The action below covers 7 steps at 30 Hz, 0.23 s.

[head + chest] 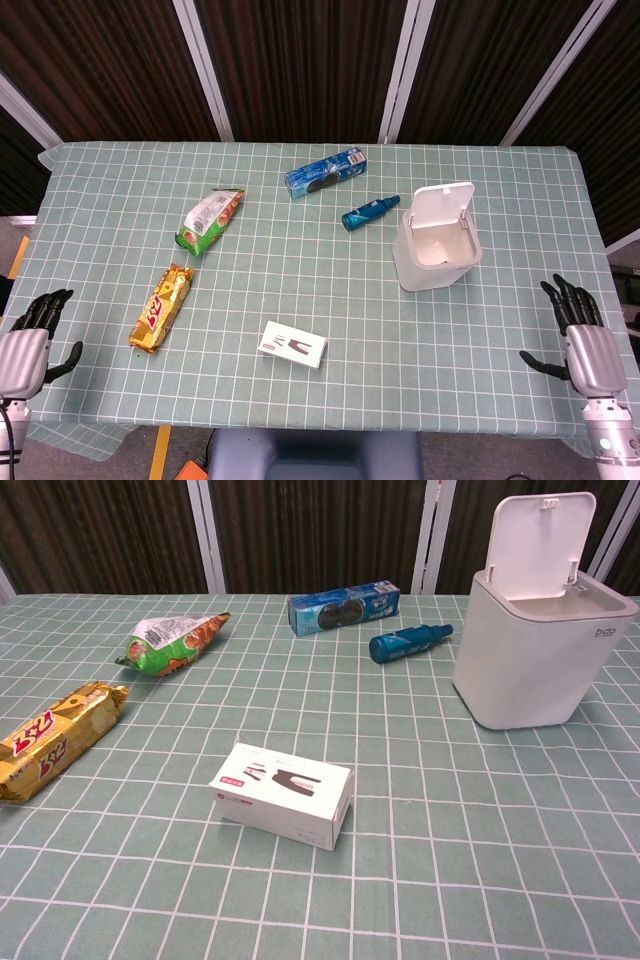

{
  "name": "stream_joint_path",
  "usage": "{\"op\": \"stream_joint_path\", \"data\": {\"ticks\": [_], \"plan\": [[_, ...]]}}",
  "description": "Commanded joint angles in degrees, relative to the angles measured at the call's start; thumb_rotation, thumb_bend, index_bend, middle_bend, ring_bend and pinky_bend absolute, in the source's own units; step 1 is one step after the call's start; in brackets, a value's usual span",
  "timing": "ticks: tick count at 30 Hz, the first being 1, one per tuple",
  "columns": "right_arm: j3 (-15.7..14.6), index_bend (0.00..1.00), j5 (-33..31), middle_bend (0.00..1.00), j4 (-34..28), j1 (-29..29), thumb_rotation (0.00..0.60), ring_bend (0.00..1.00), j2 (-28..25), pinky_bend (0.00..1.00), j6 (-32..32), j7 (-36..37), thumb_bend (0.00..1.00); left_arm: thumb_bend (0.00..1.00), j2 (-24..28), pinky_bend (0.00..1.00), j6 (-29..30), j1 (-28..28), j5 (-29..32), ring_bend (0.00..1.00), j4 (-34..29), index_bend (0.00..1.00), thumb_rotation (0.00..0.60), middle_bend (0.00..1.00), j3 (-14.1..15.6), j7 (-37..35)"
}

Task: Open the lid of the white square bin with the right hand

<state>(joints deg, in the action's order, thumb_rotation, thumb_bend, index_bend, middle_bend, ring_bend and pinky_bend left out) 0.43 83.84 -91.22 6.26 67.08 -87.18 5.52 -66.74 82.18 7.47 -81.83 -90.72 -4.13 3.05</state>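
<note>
The white square bin stands on the right half of the table with its lid raised upright at the back, so the inside shows. My right hand hangs at the table's near right corner, well away from the bin, fingers spread and holding nothing. At the near left corner my left hand is also off the bin's side, fingers apart and empty. Neither hand appears in the chest view.
On the green checked cloth lie a teal bottle and a blue biscuit box left of the bin, a green snack bag, a gold bar and a small white box near the front edge.
</note>
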Motion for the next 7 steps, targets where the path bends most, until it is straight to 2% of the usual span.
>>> {"op": "stream_joint_path", "data": {"ticks": [1,7], "plan": [[0.2,0.0,0.1,0.0,-0.2,-0.2,0.6,0.0,0.0,0.05,0.2,-0.2,0.12,0.41,0.0,0.27,-0.2,0.1,0.1,0.09,0.1,0.1,0.6,0.1,0.0,-0.2],[0.6,0.0,0.4,0.0,-0.2,-0.5,0.6,0.0,0.3,0.05,0.5,-0.9,0.12,0.41,0.1,0.27,0.0,0.0,0.1,0.09,0.1,0.1,0.6,0.1,0.0,-0.5]]}}
